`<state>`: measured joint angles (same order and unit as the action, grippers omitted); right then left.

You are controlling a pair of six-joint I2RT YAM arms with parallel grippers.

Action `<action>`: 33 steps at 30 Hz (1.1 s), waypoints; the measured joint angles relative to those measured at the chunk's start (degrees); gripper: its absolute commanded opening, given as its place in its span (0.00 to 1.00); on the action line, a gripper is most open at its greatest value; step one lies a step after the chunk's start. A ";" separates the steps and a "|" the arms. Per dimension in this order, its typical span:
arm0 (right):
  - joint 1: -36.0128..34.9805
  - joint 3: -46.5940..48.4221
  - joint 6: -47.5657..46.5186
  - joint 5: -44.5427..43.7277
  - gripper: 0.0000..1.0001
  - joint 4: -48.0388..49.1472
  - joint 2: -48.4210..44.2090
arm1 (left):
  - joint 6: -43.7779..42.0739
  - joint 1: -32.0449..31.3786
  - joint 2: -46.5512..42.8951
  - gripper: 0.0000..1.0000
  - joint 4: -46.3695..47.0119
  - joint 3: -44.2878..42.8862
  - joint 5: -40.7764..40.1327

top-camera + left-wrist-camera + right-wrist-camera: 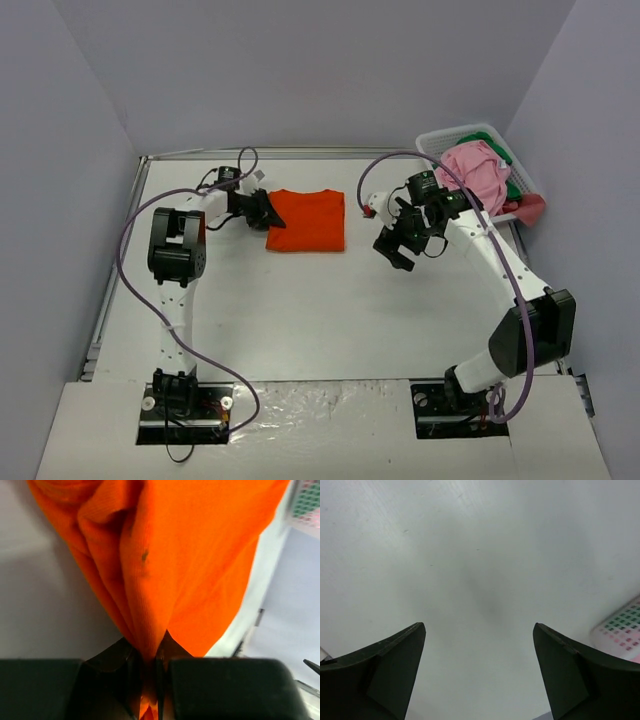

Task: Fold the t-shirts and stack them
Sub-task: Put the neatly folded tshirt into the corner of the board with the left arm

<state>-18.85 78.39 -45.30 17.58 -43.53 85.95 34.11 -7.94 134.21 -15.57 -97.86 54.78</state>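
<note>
The jaws of the left gripper (267, 212) are closed on the left edge of the orange t-shirt (310, 220). In the left wrist view I see a fold of the orange cloth drawn down into the narrow gap between the two dark fingers (107, 667) and pinched there; the cloth fans out upward from the pinch in several creases. One small dark speck shows on it.

The orange t-shirt lies as a folded rectangle on the white table (300, 320), toward the far side and slightly left of centre. Its left edge is bunched at the grip (the remainder lies flat). Nothing rests on top of it.

Further right, the jaws of the right gripper (396, 248) stand wide apart with nothing between them. The right wrist view shows only bare table surface between the fingertips. This gripper hangs just beside the right edge of the orange t-shirt, clear of it, and I see no contact.

At the far right corner stands the white slotted basket (452, 134). A pink t-shirt (476, 170) is heaped in it and rises above the rim. A green t-shirt (514, 187) shows at its right side, mostly covered. The right arm's upper link and its purple cable (450, 180) cross in front of the basket's left side.
</note>
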 measured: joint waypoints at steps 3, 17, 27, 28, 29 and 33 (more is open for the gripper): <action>0.46 -4.28 -0.28 3.56 0.85 -0.72 0.42 | -7.39 2.08 0.17 0.02 -10.51 -6.03 -4.94; 7.87 -8.87 -1.14 11.76 0.89 -0.81 2.56 | -28.17 21.92 17.42 0.02 -38.03 -47.54 -21.22; 13.27 -9.14 -0.87 14.23 0.90 -0.81 2.56 | -34.97 24.68 19.69 0.02 -38.14 -52.76 -32.02; 13.75 -9.14 -0.85 14.40 0.90 -0.83 2.56 | -35.47 24.39 19.32 0.02 -37.53 -52.17 -33.14; 14.14 -9.14 -0.83 14.49 0.90 -0.83 2.58 | -35.78 24.15 19.19 0.02 -37.00 -51.93 -34.16; 15.54 -9.14 -0.72 14.99 0.94 -0.83 3.41 | -37.16 23.67 18.53 0.02 -33.18 -50.45 -38.53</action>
<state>-3.31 69.25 -46.02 32.58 -44.36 89.36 -3.05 15.73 152.75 -48.75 -148.31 16.25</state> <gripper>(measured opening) 0.908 0.098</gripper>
